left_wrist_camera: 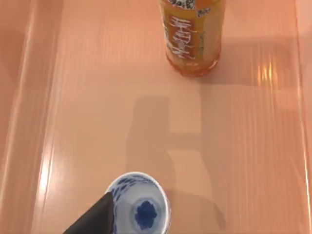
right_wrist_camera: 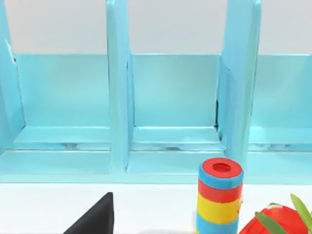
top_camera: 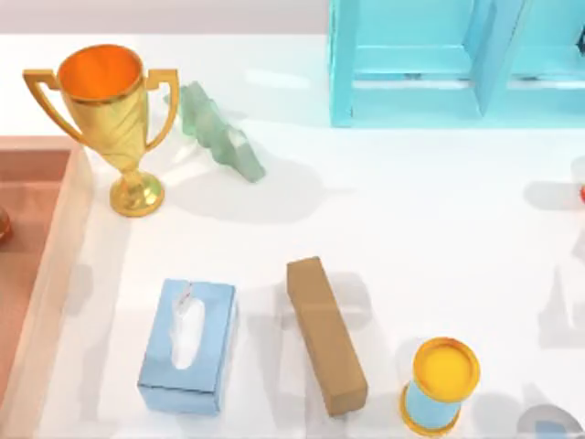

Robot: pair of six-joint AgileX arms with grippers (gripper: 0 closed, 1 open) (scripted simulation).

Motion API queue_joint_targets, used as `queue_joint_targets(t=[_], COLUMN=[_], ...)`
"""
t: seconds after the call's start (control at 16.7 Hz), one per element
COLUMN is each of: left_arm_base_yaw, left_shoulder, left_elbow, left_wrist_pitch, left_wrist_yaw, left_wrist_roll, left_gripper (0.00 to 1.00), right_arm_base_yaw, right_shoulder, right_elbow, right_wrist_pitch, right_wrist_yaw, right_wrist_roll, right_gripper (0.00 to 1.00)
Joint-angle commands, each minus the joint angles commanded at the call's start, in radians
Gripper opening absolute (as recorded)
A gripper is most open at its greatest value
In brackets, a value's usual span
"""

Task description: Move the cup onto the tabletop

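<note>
Left end effector (left_wrist_camera: 100,217) over tray (left_wrist_camera: 87,97), finger at cup (left_wrist_camera: 139,204) rim; spread: cannot tell. Cup light, glazed, slippery, fragile — pinch rim wall.

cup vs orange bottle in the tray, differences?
The cup is white with blue patterning; the orange bottle is orange with a printed label. The cup is lower and open-topped, showing a blue mark inside; the bottle stands taller, its top out of frame. A left gripper finger is beside the cup; the bottle stands apart. Both stand upright on the wooden tray.

White cup (left_wrist_camera: 139,207), blue pattern; tray (left_wrist_camera: 87,97) probably brown.
</note>
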Motion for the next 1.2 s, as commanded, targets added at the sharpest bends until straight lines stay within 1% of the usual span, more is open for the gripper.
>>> queue_joint_targets(t=[0.3, 0.54, 0.66, 0.9, 1.08, 1.2], left_arm_base_yaw=[0.072, 0.11, 0.119, 0.12, 0.116, 0.117], left_shoulder=[0.439, 0.659, 0.706, 0.713, 0.715, 0.73], left_elbow=[0.34, 0.515, 0.554, 0.559, 0.544, 0.504], left_wrist_pitch=[-0.337, -0.511, -0.55, -0.555, -0.538, -0.487], left_wrist_yaw=[0.0, 0.0, 0.0, 0.0, -0.001, -0.001], left_wrist_roll=[0.077, 0.117, 0.127, 0.128, 0.127, 0.128], left_gripper=[1.0, 1.0, 1.0, 1.0, 1.0, 1.0], right_arm_base_yaw=[0.0, 0.0, 0.0, 0.0, 0.0, 0.0], right_shoulder=[0.0, 0.0, 0.0, 0.0, 0.0, 0.0], right_elbow=[0.0, 0.0, 0.0, 0.0, 0.0, 0.0], right_wrist_pitch=[0.0, 0.0, 0.0, 0.0, 0.0, 0.0], right_wrist_yaw=[0.0, 0.0, 0.0, 0.0, 0.0, 0.0], right_wrist_roll=[0.0, 0.0, 0.0, 0.0, 0.0, 0.0], right_gripper=[1.0, 1.0, 1.0, 1.0, 1.0, 1.0])
